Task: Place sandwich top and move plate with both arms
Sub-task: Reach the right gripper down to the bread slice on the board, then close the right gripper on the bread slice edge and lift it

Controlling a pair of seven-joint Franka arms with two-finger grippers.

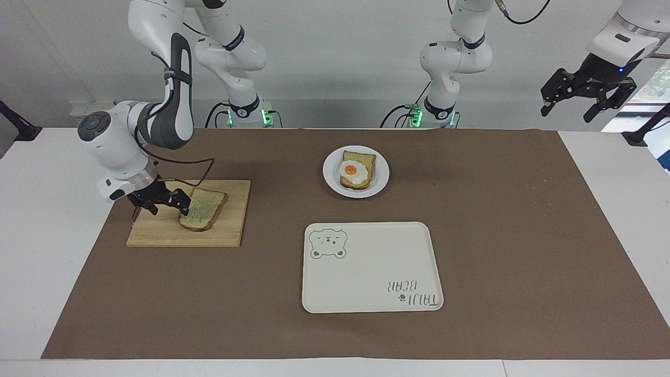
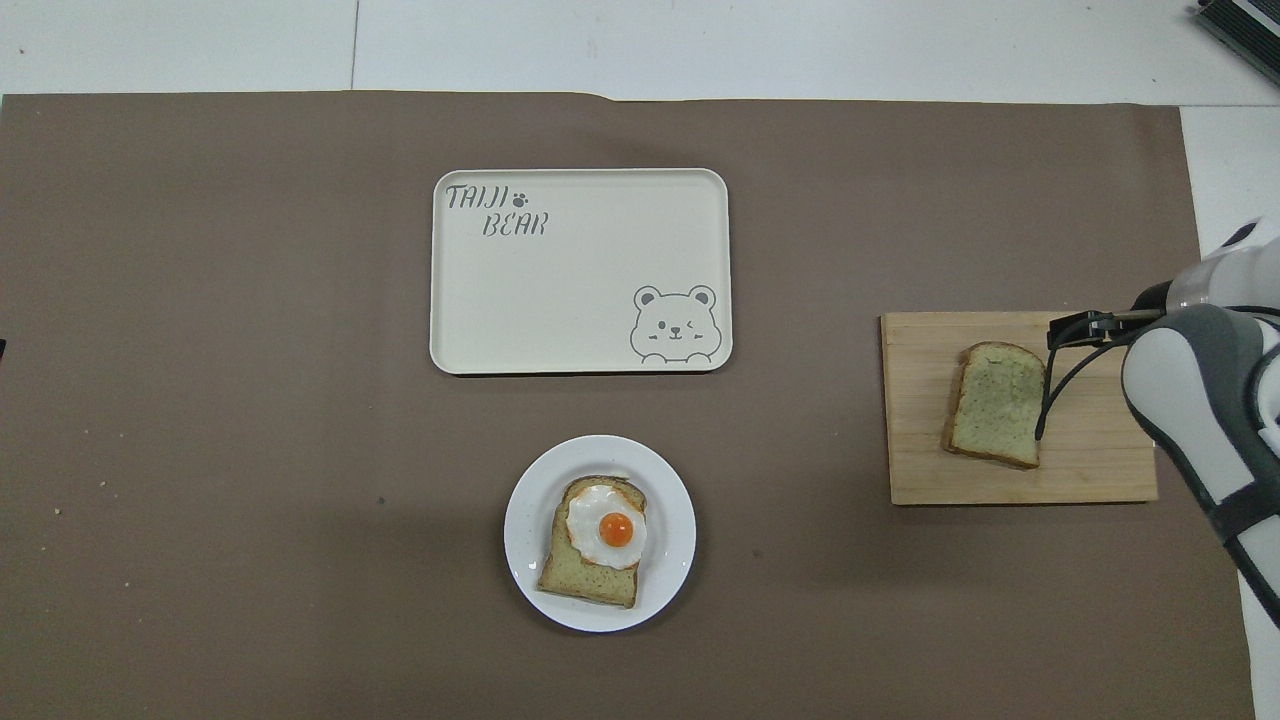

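The sandwich top [image 1: 204, 209] lies flat on a wooden cutting board [image 1: 230, 233] toward the right arm's end of the table; it also shows in the overhead view [image 2: 997, 403]. My right gripper [image 1: 166, 206] is open and well above the board and the slice. The white plate [image 1: 382, 175] holds a bread slice with a fried egg [image 1: 356, 170] and sits near the robots mid-table; the plate's rim also shows from overhead [image 2: 675, 520]. My left gripper [image 1: 568, 111] waits open, high over the left arm's end of the table.
A cream tray with a bear drawing [image 1: 371, 267] lies farther from the robots than the plate; it also shows in the overhead view [image 2: 580, 290]. A brown mat [image 1: 497, 235] covers the table. The right arm's forearm and cable hang over the board's end [image 2: 1190, 400].
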